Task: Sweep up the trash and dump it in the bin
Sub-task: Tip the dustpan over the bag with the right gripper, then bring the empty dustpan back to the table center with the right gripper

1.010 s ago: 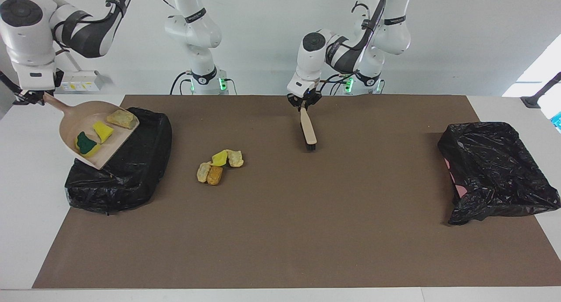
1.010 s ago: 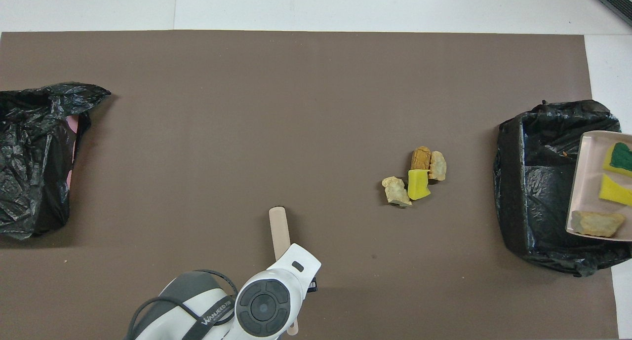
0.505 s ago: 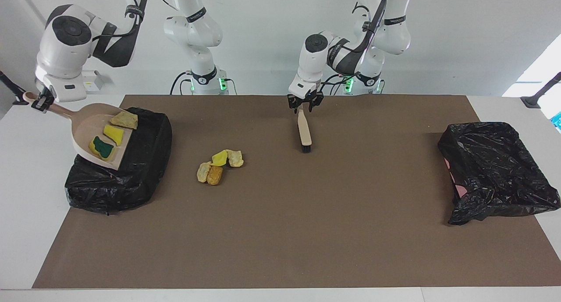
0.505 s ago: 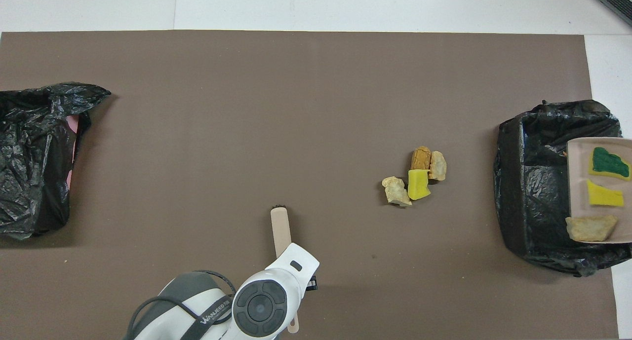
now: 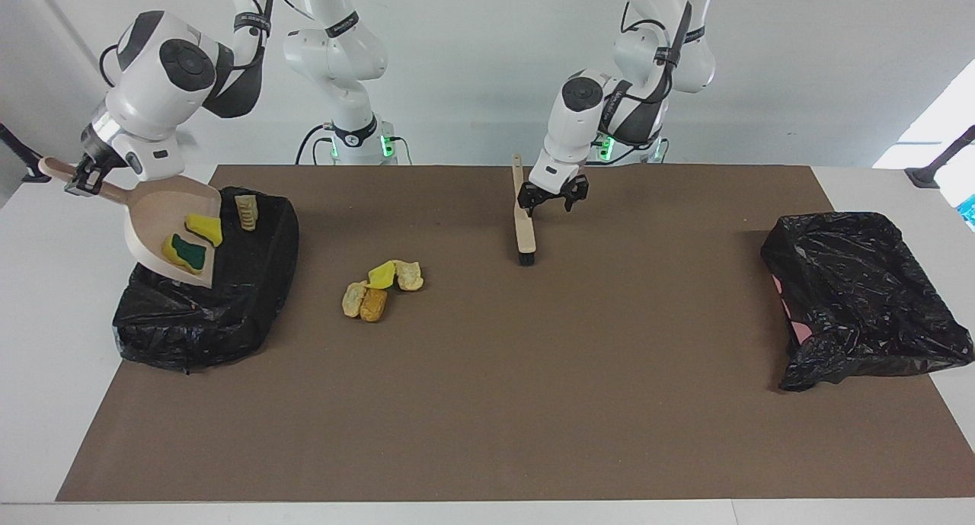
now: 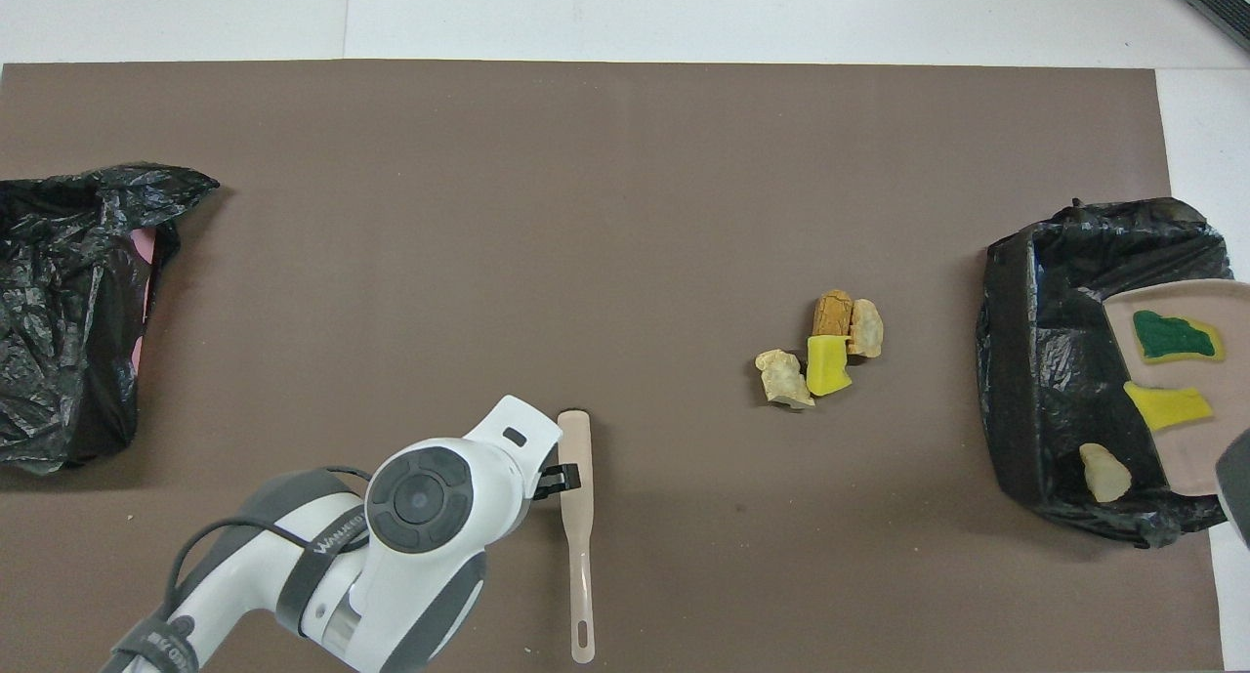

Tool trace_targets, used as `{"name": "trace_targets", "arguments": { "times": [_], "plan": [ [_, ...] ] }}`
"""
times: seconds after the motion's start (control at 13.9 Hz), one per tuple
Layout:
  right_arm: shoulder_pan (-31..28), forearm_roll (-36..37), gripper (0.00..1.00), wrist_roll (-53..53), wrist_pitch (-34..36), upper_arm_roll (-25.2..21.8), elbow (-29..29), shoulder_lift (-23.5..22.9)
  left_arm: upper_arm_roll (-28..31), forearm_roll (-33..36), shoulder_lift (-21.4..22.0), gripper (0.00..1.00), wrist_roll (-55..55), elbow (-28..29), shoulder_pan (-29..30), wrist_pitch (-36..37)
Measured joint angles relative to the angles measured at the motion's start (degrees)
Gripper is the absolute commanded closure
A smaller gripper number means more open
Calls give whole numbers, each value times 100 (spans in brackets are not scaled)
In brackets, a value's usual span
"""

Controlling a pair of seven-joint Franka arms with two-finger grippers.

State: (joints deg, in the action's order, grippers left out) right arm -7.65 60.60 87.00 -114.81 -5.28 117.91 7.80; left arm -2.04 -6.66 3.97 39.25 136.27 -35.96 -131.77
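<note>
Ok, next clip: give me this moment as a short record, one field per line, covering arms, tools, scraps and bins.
right gripper: shut on the dustpan handle, pan tilted over the bin at the right arm's end
in dustpan: yellow sponge, green-topped sponge
in bin: one tan lump on the liner by the pan's lip
left gripper: open, beside the brush
brush: lying on the mat, not held
pile of scraps: on the mat between brush and bin
second bin: left arm's end, no scraps visible
</note>
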Motion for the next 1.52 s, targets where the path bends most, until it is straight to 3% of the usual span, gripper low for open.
{"name": "trace_targets", "arguments": {
  "times": [0.22, 0.43, 0.94, 1.3, 1.52],
  "plan": [
    [293, 540, 100, 0, 4, 4, 128, 82, 21, 100, -206, 0, -1039, -185, 659, 0],
    [354, 880, 100, 0, -34, 4, 620, 451, 28, 136, -467, 0, -2080, -527, 1315, -4],
    [481, 916, 100, 0, 288, 10, 775, 1096, 41, 147, -824, 0, -3743, -1388, 2758, 141],
    [505, -902, 100, -48, 1018, 174, 250, 1521, 39, 147, -890, 0, -4251, -2469, 3193, 1337],
    [508, -2076, 100, -1300, 1326, 503, 135, 1501, 38, 242, -888, 0, -4351, -3078, 3271, 2222]
  ]
}}
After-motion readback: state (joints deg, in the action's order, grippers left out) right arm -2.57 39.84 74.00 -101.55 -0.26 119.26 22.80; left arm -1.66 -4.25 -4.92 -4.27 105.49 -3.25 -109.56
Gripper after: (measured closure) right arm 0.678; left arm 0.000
